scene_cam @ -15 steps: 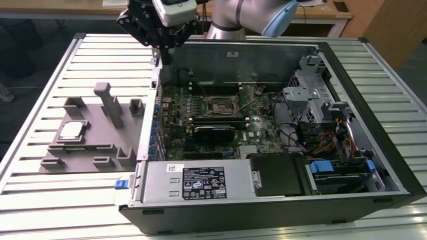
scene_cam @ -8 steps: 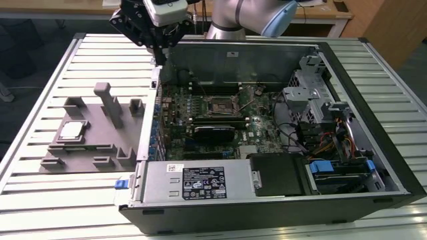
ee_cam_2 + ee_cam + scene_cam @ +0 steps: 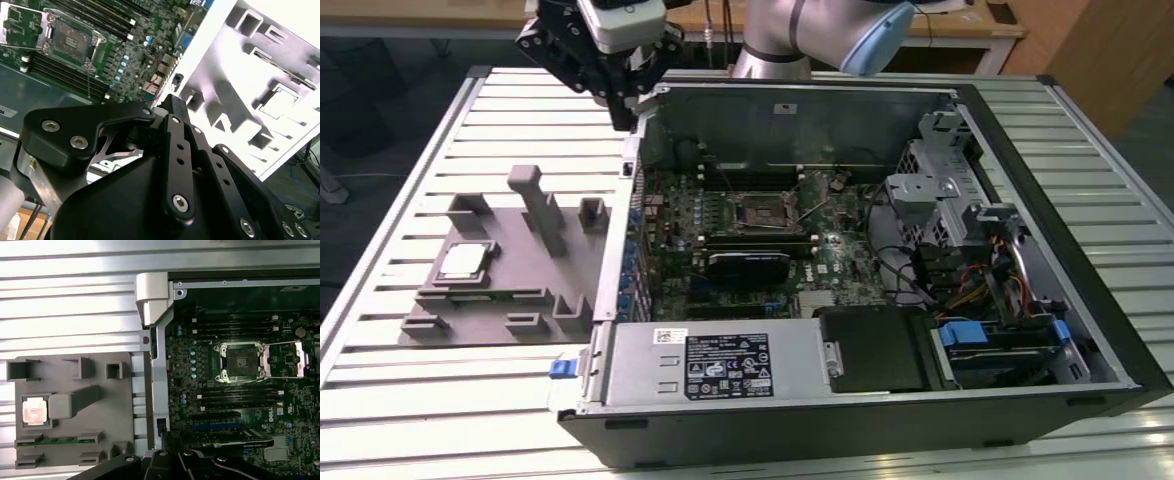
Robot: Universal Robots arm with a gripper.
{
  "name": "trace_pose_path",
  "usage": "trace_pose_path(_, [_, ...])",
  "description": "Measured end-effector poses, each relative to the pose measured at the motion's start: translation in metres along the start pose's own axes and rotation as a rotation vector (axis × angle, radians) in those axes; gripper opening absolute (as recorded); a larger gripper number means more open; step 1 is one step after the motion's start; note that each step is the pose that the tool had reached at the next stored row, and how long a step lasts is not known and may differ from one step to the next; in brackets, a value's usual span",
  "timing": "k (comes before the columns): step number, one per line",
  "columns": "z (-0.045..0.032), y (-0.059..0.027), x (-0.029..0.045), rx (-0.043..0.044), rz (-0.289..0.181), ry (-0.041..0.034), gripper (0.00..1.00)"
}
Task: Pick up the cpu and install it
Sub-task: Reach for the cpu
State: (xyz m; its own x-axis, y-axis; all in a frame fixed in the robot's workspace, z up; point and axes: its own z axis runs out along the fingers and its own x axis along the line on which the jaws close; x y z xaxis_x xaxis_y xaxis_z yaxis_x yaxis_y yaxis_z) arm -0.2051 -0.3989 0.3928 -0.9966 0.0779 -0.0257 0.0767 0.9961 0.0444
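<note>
Gripper: the gripper (image 3: 616,90) is hanging above the far corner of the open computer case (image 3: 854,430), on the exterior view's left side. It is touching nothing and carrying nothing. It is closed, with its fingers together.
Arm: the arm (image 3: 781,35) is reaching in from the bench's far edge, with its wrist turned towards the exterior view's left and the tool pointing down.
Cpu: the cpu (image 3: 464,262) is lying flat, metal top up, in a square pocket of the grey tray (image 3: 520,300). It is well apart from the gripper.
Tray: it is resting on the slatted bench (image 3: 400,400) near the edge on the exterior view's left, just beside the case.
Socket: the socket (image 3: 241,361) on the green board inside the case is standing open with its metal flap swung aside.
</note>
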Motion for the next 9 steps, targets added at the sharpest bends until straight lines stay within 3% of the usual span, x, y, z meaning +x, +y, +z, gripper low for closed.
trace_pose_path(9, [0.0044, -0.0006, 0.0163, 0.0, 0.0, -0.0001, 0.11])
